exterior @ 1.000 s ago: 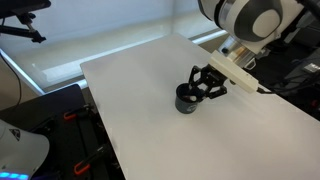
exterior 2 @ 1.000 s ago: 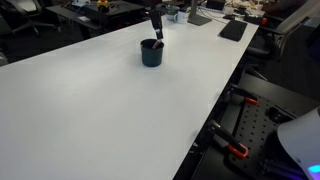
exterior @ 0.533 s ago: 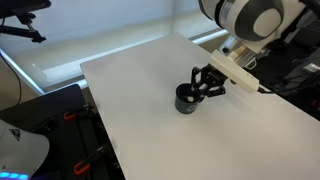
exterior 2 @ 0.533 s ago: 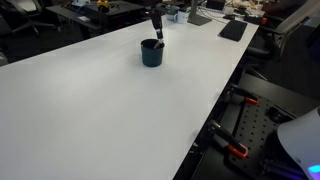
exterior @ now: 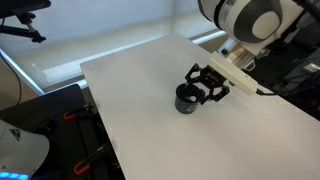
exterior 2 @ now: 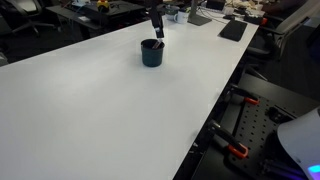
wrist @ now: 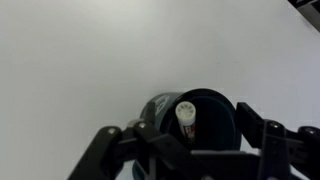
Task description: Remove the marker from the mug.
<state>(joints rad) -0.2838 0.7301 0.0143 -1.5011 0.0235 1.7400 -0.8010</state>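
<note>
The dark green mug point(exterior: 185, 101) stands on the white table point(exterior: 130, 95); it also shows in an exterior view point(exterior 2: 151, 54) and in the wrist view point(wrist: 218, 112). The marker point(wrist: 186, 114) stands inside the mug, leaning on the rim, pale whitish end up; its reddish body is mostly hidden in the dark inside. My gripper point(exterior: 203, 87) hangs just above the mug, open, with one finger on each side of the marker and mug mouth in the wrist view point(wrist: 207, 136). It holds nothing.
The table edge runs close past the mug's far side point(exterior 2: 190, 25). A dark flat object point(exterior 2: 232, 30) lies at the table's far end. Black frame parts with orange clamps point(exterior 2: 236, 150) stand beside the table. Desks and chairs stand beyond.
My gripper has stayed over the mug; its fingers look spread a little wider than before. Mug and marker have not moved.
</note>
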